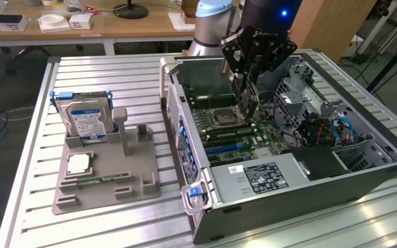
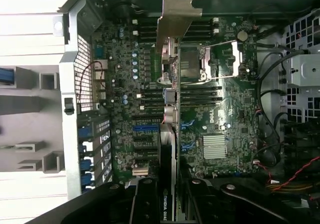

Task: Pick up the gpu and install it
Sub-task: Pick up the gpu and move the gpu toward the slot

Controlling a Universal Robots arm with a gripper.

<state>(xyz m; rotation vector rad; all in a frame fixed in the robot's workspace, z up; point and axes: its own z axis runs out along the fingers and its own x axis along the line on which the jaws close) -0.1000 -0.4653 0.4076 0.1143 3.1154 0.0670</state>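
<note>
Fingers (image 2: 145,204) tight on the gpu (image 2: 167,149), edge-on, its flat faces hidden in the wrist view.

The computer case (image 1: 309,181) lies open side up, so from above the way down to the motherboard (image 1: 233,129) is free. The gripper (image 1: 245,82), clamped on the gpu (image 1: 249,103), hangs in that opening. The perforated wall (image 1: 176,111) hems it in on the exterior view's left. The drive cage (image 1: 302,98) and loose cables (image 1: 340,129) crowd the right, and the power supply (image 1: 260,175) blocks the near end. The blue slots (image 1: 223,149) lie uncovered.
</note>
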